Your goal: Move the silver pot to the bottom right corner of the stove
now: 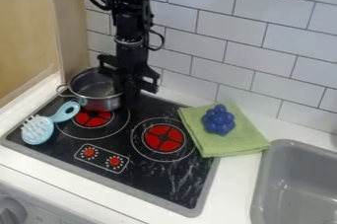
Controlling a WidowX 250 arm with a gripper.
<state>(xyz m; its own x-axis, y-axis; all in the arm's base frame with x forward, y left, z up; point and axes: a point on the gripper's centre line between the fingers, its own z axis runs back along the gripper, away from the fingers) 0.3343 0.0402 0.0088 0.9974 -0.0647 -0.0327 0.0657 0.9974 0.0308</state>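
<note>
Behind my work I see a wall (230, 30) of white oblong tiles, laid in staggered rows with thin dark lines between them. At the left of my view there is a pale wood-coloured panel (26, 25), and beside it a greyer beige upright strip (72, 25) that meets the tiles. A white ledge (29, 90) runs along the panel's foot. The white counter (238, 183) spreads below the wall, with a grey sink (276, 142) set in it at the lower right. At the lower left I see a light grey front (46, 208) with a round grey knob (12, 212). Soft, pale light falls on the tiles and counter.
</note>
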